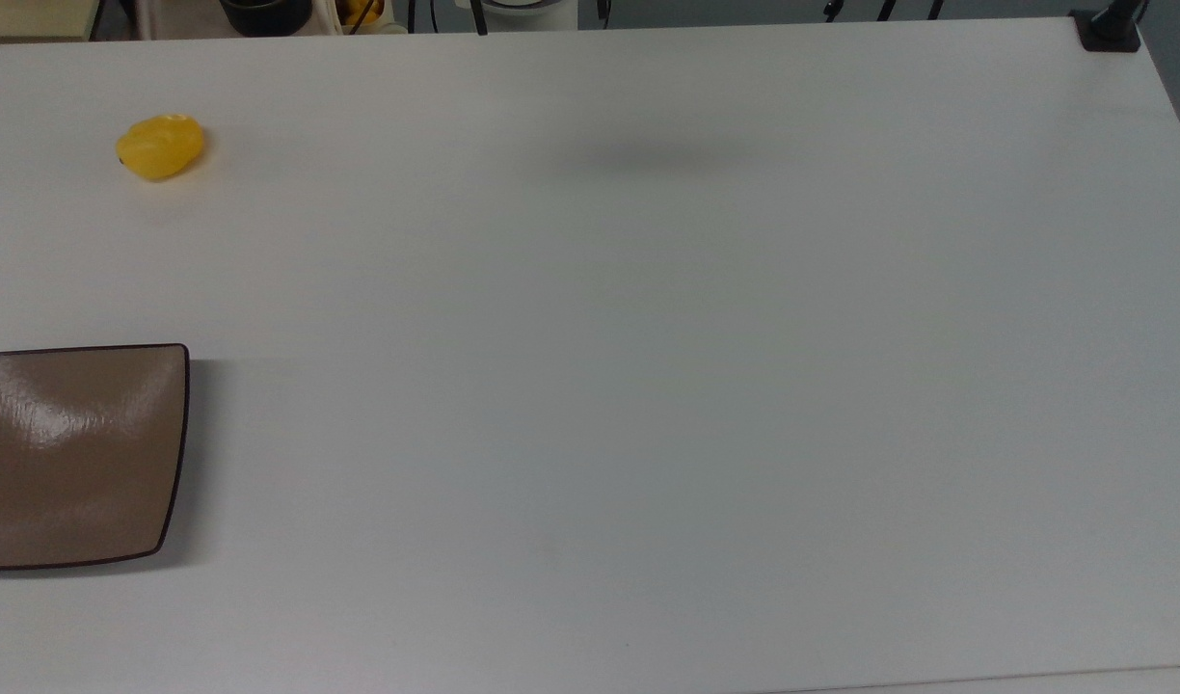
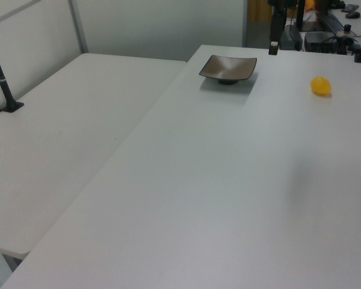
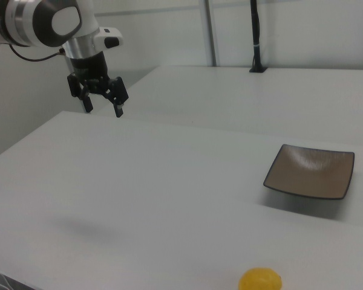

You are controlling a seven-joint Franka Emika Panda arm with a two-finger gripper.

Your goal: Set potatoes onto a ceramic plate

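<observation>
The small bright yellow potato lies on the white table near the top view's upper left; it also shows as a yellow lump in the left view and at the bottom edge of the right view. The glossy tan-brown square plate sits at the top view's left edge, bare, also seen as the plate and the plate. My gripper hangs high above the table at the right view's upper left, open, holding nothing, far from both potato and plate.
The white table spreads wide to the top view's right. A second white table adjoins it in the left view. A black clamp post stands at the top view's far right corner; clutter lines the back edge.
</observation>
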